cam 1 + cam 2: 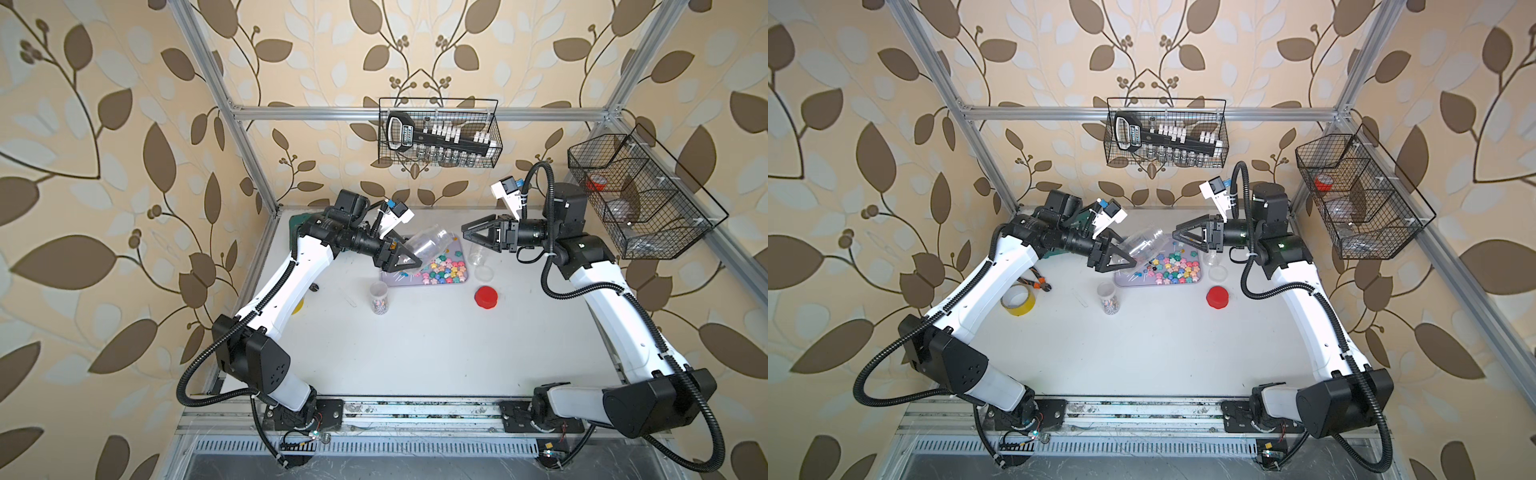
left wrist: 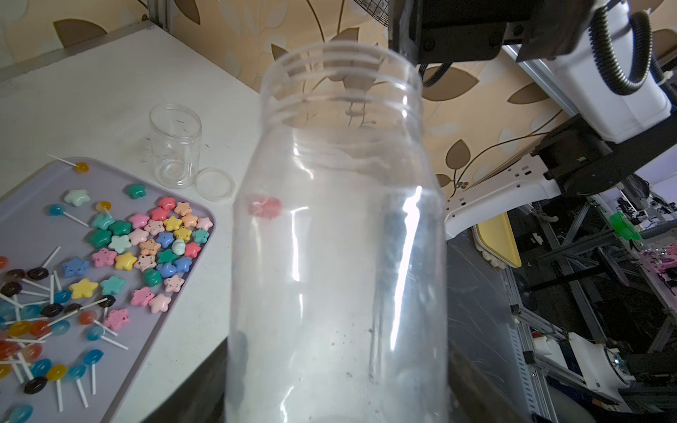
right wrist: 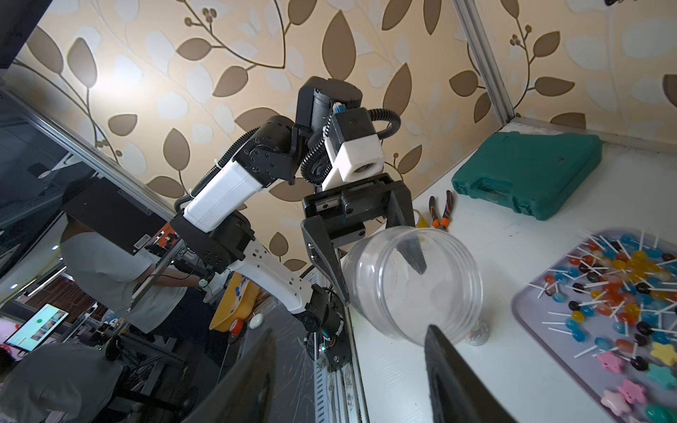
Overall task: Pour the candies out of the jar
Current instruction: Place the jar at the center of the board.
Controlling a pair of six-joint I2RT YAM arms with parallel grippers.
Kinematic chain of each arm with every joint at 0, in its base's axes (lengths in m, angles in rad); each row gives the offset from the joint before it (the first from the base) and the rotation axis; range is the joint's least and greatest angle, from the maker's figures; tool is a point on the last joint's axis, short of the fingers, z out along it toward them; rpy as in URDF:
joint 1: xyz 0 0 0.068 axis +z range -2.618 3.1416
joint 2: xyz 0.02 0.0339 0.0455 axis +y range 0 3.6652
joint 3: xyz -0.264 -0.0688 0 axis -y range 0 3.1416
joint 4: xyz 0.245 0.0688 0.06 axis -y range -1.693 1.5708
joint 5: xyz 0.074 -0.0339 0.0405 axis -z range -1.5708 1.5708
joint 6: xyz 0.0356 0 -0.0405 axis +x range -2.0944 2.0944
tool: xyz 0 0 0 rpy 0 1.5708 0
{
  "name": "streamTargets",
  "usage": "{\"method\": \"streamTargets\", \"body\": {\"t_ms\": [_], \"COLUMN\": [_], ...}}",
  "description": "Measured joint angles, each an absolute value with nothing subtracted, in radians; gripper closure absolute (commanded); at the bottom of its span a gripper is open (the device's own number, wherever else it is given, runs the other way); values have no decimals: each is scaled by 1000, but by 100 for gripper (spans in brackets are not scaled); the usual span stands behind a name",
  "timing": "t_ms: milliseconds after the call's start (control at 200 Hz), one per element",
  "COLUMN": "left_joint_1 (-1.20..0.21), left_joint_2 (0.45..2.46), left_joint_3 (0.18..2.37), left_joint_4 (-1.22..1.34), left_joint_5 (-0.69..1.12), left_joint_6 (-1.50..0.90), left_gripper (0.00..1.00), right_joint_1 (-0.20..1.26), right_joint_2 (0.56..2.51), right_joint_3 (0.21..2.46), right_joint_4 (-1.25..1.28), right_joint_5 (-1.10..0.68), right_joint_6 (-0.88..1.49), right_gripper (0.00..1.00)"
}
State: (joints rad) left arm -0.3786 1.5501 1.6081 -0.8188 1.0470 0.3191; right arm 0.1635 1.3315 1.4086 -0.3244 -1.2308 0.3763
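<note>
My left gripper clamps the tilted, empty-looking jar at the 10 o'clock corner of the tray. The candies lie on the tray; pouring looks done. My right gripper, at the jar's 3 o'clock, gapes empty.

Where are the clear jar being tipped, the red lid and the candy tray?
jar [image 1: 431, 243]: in a top view, middle of its clear body.
red lid [image 1: 486, 297]: in a top view, centre of its top.
tray [image 2: 121, 175]: left wrist view, bare lavender floor near a corner.
</note>
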Motion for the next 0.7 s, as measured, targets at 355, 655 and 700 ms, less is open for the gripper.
{"method": "streamTargets", "body": {"t_ms": [355, 655, 700], "left_joint_1": [-379, -379, -379], "left_joint_2": [1550, 1546, 1545], "left_joint_3": [1608, 1608, 1608], "left_joint_4": [-843, -863, -864], "left_joint_5": [1063, 1066, 1066], "left_joint_6": [339, 342, 343], "left_gripper": [25, 25, 25], "right_joint_1": [238, 275, 279], "right_joint_2": [1404, 1444, 1451], "right_joint_3": [1412, 1446, 1448], "right_joint_4": [-327, -325, -325], "right_joint_5": [-1268, -1267, -1267], "right_joint_6": [393, 401, 403], "right_gripper": [47, 57, 59]}}
